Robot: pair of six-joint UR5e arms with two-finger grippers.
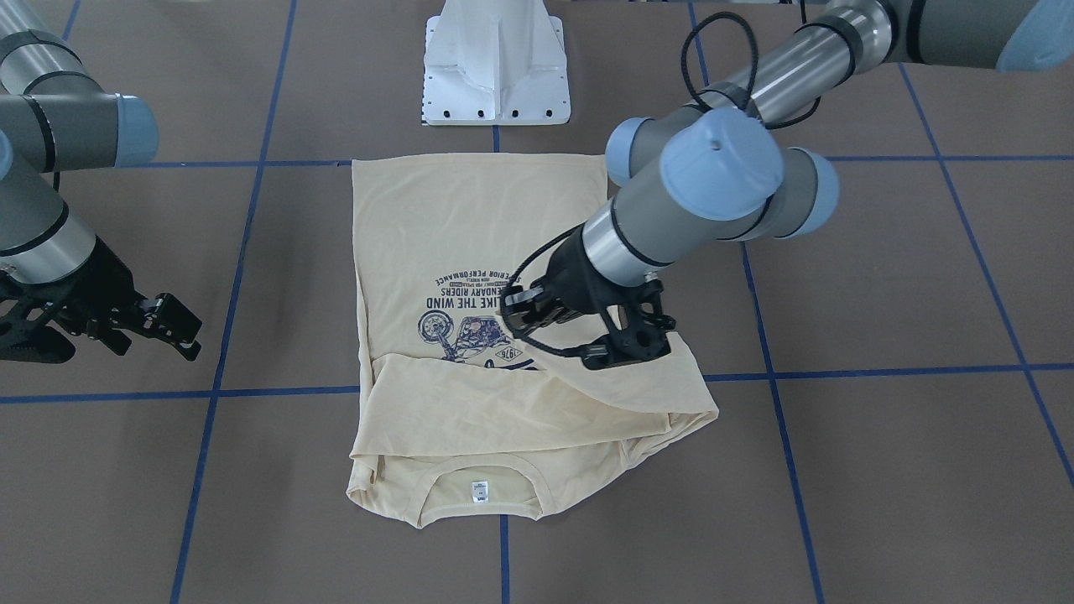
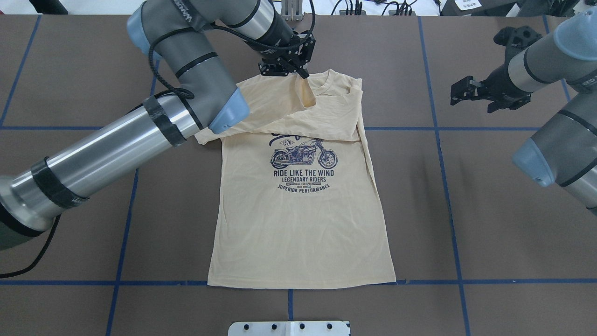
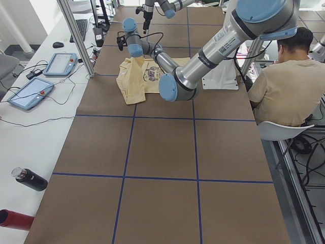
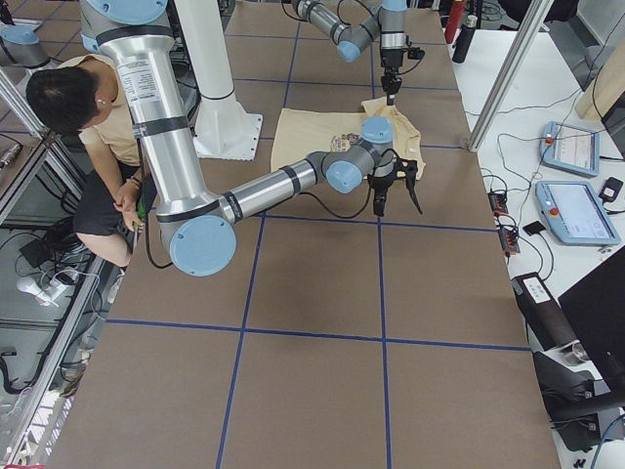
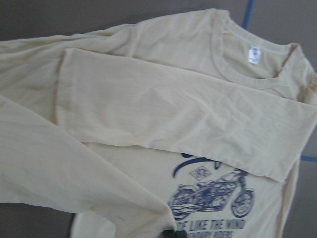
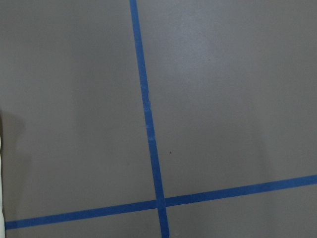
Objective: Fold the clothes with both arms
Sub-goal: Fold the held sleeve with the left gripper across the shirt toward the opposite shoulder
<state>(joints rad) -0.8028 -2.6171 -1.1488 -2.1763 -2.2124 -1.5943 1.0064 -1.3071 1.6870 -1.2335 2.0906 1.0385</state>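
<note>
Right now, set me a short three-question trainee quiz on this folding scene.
1. True or false: the right hand is touching the T-shirt.
2. The left hand is: A open over the table; B shut on the end of a T-shirt sleeve; C out of view.
3. Fill in: the navy print shows a ____.
Key: 1 false; 2 B; 3 motorcycle.
</note>
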